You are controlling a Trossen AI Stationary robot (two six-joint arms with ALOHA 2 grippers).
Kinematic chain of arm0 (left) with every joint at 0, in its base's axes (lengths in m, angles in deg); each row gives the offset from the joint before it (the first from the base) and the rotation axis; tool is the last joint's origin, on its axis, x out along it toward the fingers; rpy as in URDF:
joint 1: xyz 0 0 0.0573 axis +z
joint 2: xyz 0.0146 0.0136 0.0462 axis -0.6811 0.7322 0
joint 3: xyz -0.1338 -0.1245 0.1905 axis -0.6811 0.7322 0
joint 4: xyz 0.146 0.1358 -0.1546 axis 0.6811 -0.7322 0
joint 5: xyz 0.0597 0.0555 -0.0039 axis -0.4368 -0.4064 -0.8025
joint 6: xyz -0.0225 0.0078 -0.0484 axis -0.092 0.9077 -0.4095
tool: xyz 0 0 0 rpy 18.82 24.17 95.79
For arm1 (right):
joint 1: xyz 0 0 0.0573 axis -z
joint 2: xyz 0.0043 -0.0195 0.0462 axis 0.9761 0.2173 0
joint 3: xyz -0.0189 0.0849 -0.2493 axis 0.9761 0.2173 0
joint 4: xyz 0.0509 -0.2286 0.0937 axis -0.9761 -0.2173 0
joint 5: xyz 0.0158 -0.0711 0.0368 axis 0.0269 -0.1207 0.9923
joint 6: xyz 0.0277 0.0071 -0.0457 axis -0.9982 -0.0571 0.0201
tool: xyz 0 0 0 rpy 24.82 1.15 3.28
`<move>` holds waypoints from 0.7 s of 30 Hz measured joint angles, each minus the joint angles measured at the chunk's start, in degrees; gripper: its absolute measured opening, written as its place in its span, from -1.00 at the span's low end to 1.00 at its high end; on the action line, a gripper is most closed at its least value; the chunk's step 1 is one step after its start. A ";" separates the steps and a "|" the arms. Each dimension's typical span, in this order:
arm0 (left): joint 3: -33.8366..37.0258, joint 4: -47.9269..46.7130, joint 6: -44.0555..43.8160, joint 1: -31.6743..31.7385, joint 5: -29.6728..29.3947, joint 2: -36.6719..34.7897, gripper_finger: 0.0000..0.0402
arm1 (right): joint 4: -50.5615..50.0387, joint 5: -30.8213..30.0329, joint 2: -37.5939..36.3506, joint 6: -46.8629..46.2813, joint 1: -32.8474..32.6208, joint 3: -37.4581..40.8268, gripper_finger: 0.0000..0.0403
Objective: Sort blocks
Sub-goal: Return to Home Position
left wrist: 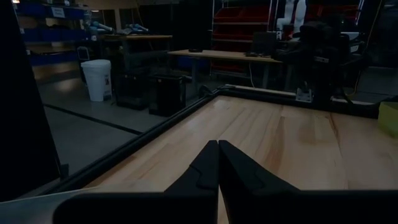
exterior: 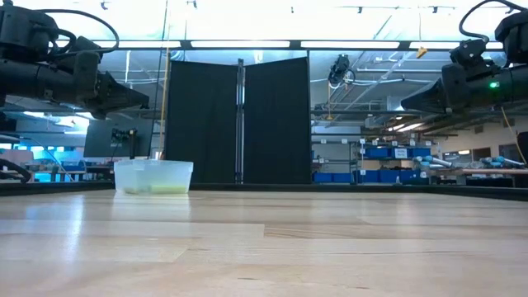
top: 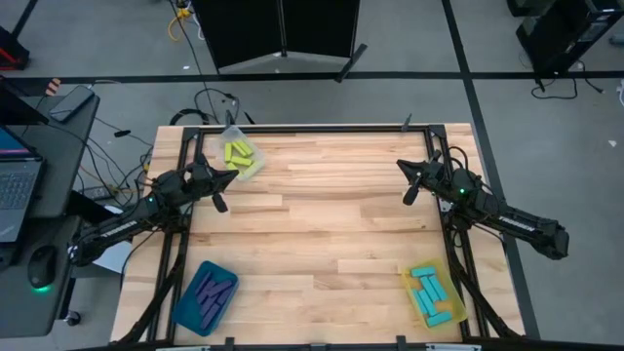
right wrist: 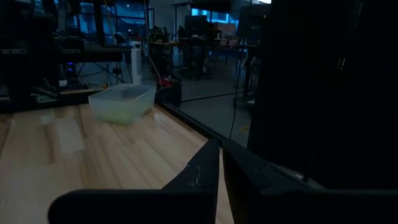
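Observation:
The blocks lie sorted in three trays. Yellow-green blocks [top: 239, 153] fill a clear tray [top: 250, 166] at the table's far left, also seen as the clear tray [exterior: 153, 176] [right wrist: 122, 102]. Purple blocks [top: 210, 292] lie in a teal tray [top: 187, 310] near left. Cyan blocks [top: 430, 292] lie in a yellow tray [top: 413, 282] near right. My left gripper [top: 230, 178] [left wrist: 217, 144] is shut and hovers just in front of the clear tray. My right gripper [top: 402, 168] [right wrist: 221, 143] is shut and hovers at the far right, pointing left.
The wooden table [top: 322, 224] has a black frame rail along its far edge [top: 322, 128] and sides. A black curtain stand [exterior: 238, 120] rises behind the far edge. The yellow tray's corner [left wrist: 388, 118] shows in the left wrist view.

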 joint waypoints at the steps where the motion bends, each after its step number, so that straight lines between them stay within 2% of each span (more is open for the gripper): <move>1: 0.00 0.00 0.00 0.00 0.00 0.00 -0.93 | 0.01 -0.02 0.00 0.00 0.00 -0.01 -0.84; 21: 0.02 0.00 0.00 0.00 0.00 0.00 -0.93 | 0.02 0.01 0.00 0.00 -0.02 -0.02 -0.83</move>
